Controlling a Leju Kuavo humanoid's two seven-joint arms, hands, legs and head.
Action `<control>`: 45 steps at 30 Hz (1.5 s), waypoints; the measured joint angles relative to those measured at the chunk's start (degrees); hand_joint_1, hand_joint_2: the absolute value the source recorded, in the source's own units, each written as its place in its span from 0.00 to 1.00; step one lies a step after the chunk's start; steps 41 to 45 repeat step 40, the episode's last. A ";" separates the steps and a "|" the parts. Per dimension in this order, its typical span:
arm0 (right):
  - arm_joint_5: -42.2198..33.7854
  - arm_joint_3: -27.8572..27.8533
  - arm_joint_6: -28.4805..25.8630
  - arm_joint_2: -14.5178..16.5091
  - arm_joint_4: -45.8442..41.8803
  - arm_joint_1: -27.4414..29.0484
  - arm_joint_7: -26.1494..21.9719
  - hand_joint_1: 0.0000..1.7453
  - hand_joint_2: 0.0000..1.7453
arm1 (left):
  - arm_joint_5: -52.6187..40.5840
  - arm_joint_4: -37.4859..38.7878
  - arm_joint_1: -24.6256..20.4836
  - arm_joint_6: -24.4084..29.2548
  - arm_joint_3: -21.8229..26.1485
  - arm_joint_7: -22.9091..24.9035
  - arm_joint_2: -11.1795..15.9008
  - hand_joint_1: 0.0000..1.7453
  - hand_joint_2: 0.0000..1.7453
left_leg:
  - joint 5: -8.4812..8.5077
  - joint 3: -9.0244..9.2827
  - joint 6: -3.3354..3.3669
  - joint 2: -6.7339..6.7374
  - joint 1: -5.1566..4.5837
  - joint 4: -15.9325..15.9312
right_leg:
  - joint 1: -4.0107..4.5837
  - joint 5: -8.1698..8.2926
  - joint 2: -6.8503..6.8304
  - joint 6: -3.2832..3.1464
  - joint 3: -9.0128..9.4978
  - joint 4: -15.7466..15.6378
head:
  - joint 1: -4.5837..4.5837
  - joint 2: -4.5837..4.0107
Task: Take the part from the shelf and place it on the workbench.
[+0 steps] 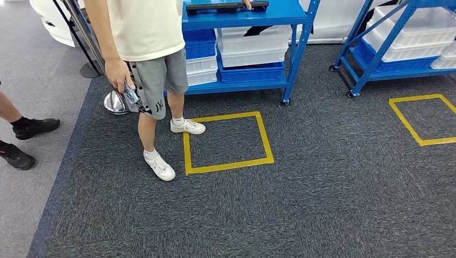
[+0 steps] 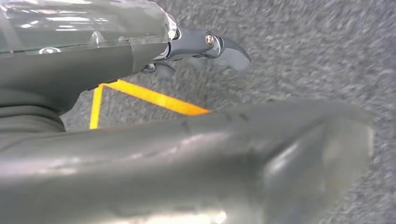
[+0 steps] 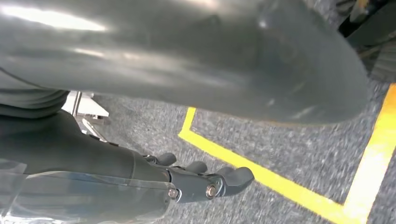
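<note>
Left hand [image 2: 205, 51] & right hand [image 3: 205, 179] are seen hanging over carpet [image 1: 322, 188], fingers loosely apart, nothing held. Part [image 1: 226, 6] on shelf [image 1: 242, 16] is in full view near frame top, under a person's fingers [image 1: 248, 5].

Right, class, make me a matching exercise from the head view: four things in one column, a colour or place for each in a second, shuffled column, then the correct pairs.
Things:
1. Shelf frame
2. Taped floor square
3. Person's shorts
4. Dark flat part

Descriptions:
A. Yellow
B. Lying on the shelf's top level
C. Blue
D. Grey

Pairs: 1-C, 2-A, 3-D, 4-B
</note>
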 joint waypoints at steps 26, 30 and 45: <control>-4.23 -3.72 -1.11 0.25 0.05 -0.08 -3.40 0.00 0.00 | 0.57 0.00 0.40 -0.58 0.03 -1.21 0.01 0.00 0.00 | 0.26 -2.05 -1.34 -2.63 -0.30 1.93 | -0.24 2.12 3.52 -1.50 2.61 -4.88 | -0.01 0.00; -4.52 -4.37 -1.18 0.19 0.04 -0.02 -3.78 0.00 0.00 | 0.42 0.00 0.19 -0.72 0.02 -1.22 -0.09 0.00 0.00 | 0.27 -0.15 -0.52 -1.19 0.02 -0.42 | -0.32 0.86 2.66 -0.34 2.17 -3.23 | 0.00 0.00; -3.75 -5.19 -1.22 -0.02 0.03 0.01 -4.66 0.00 0.00 | 0.39 0.00 0.36 -0.70 0.02 -1.42 -0.36 0.00 0.00 | -4.07 4.20 -1.00 3.27 -0.52 -0.14 | 0.25 6.17 -3.55 -0.59 -1.74 -3.32 | 0.00 0.00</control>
